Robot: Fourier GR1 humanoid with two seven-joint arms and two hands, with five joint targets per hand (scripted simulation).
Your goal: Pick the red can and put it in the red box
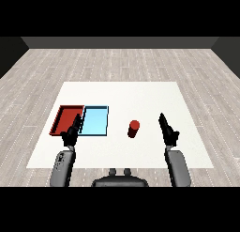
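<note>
Your right hand sits nearest, fingers straight, holding nothing. Your left hand is released too. See the red can standing on the counter, right of both trays? It looks light, hard and smooth; wrap around its middle for the red box.

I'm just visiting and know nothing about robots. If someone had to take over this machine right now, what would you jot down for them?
Left hand: open, fingers straight, holding nothing, over the near edge of the flat red tray.
Right hand: open, fingers straight, holding nothing, to the right of the small red cylindrical can and apart from it.
Things: the can stands upright on the white table, between the light blue tray and the right hand. The red tray lies left of the blue one, side by side.
Done: nothing yet; the can is untouched.
Left: grasp the can, probably with the nearer right hand, carry it past the blue tray and set it in the red tray.
</note>
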